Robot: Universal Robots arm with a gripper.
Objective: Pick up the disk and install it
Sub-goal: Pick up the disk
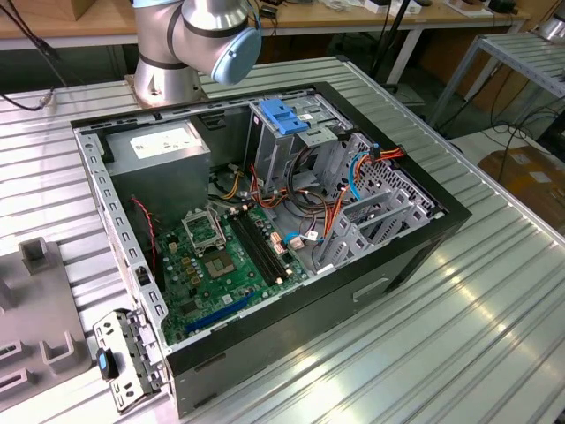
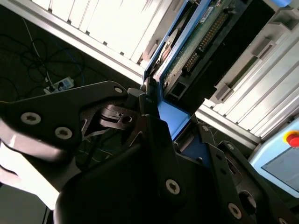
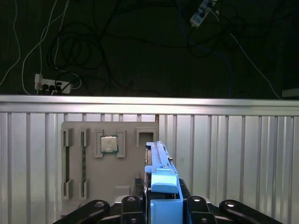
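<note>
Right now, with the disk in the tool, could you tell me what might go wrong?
The tool holds the disk edge-on at one end; it might slip or tilt. A drop could hit the chip in the grey tray beyond it. Loose orange cables beside the drive cage could snag it on insertion.

The pincer (image 3: 163, 206) is clamped on the disk (image 3: 158, 161), a black finger (image 2: 154, 149) pressing each blue side (its linkage bars splay wide behind the fingertips). In the exterior view the silver arm (image 1: 190, 35) bends at a blue-capped joint above its base.
</note>
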